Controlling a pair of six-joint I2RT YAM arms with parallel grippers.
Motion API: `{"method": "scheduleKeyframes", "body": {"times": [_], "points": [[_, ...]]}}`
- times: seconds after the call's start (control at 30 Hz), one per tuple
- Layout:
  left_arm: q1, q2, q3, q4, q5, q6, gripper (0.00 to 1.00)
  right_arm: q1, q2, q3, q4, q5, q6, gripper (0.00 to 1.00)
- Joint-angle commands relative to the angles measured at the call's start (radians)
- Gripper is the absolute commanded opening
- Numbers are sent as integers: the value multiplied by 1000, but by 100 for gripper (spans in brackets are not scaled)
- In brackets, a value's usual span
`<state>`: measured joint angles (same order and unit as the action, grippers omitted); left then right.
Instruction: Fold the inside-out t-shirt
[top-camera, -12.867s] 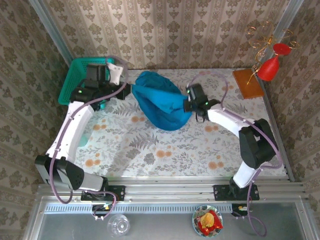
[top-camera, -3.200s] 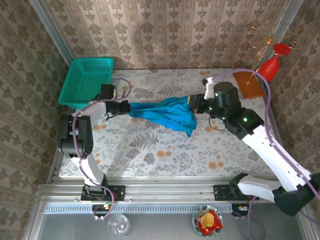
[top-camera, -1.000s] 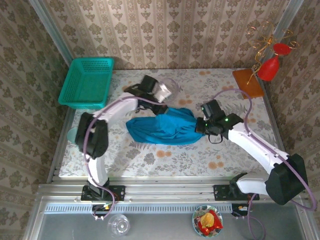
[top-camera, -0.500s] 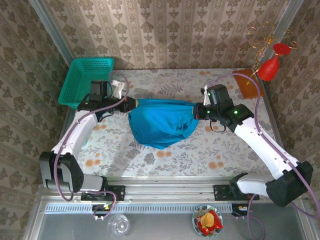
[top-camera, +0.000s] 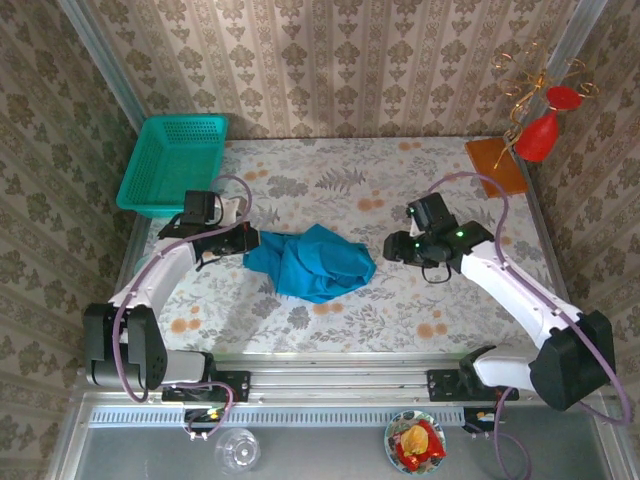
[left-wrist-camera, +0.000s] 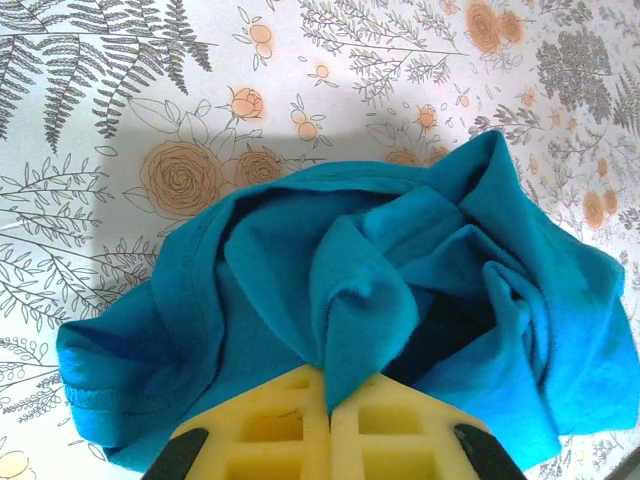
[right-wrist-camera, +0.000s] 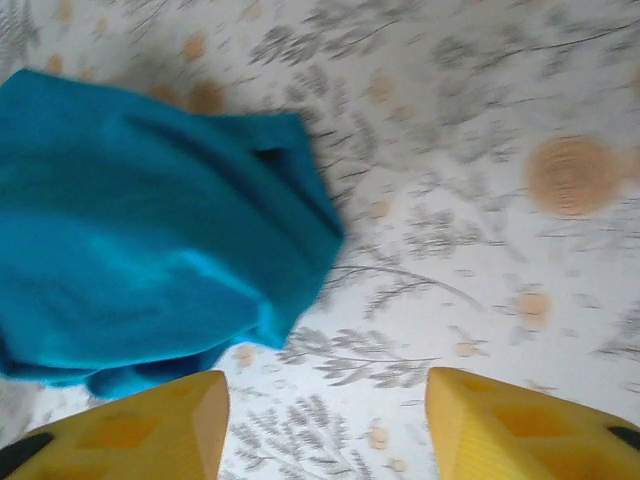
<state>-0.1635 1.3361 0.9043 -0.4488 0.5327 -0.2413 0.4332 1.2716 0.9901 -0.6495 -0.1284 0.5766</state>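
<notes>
Overhead view: the inside-out t-shirt (top-camera: 308, 262) lies as a crumpled blue-teal heap on the floral table (top-camera: 350, 190), just left of and below the centre of the frame. The left gripper (top-camera: 248, 243) meets the heap's left edge and is clamped on the cloth, probably to anchor that side so the shirt can be drawn flat. The right gripper (top-camera: 392, 248) sits just right of the heap, apart from it, over bare tablecloth. A teal mesh basket (top-camera: 175, 165) stands at upper left, well apart from the shirt.

Left wrist view: at bottom centre, the two yellow pads (left-wrist-camera: 270, 430) press together with a ridge of shirt pinched between them. From that pinch the cloth spreads upward in deep, loose folds across the middle of the frame. A stitched hem shows at lower left. Folding looks not yet begun, since the cloth is bunched rather than spread.

Right wrist view, somewhat blurred: two yellow fingers (right-wrist-camera: 130, 430) in the lower corners stand wide apart with nothing between them. The shirt fills the upper left, one corner reaching towards the centre, and patterned table lies to the right. The open jaws seem ready to take a fresh hold on that corner.
</notes>
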Motion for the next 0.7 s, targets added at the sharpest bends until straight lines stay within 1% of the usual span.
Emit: {"method": "scheduleKeyframes", "body": {"times": [0.0,0.1,0.2,0.27,0.33,0.37,0.4,0.47,0.53,0.57,0.67], "points": [[-17,11,33,-13,-12,-3,6,83,78,7,171,-125,67,60],[-33,18,43,-11,-10,-4,5,185,212,105,208,-126,52,62],[-46,14,50,-8,-8,-9,3,257,355,251,171,-88,7,63],[-50,9,55,-10,-11,-9,2,285,458,357,119,-22,-9,63],[-50,5,63,-11,-14,-7,1,299,540,445,57,-8,-29,63],[-50,2,70,-13,-16,-7,1,302,574,484,41,-3,-34,59],[-50,-1,77,-14,-18,-7,0,303,589,506,34,4,-37,52],[-49,-6,104,-20,-23,-5,0,300,598,541,29,26,-45,28],[-41,-11,167,-32,-31,2,0,285,588,588,10,69,-60,4],[-34,-11,205,-42,-33,9,0,272,580,613,-2,80,-69,0],[9,-3,377,-82,-25,24,0,209,531,726,-60,125,-115,0]]}}
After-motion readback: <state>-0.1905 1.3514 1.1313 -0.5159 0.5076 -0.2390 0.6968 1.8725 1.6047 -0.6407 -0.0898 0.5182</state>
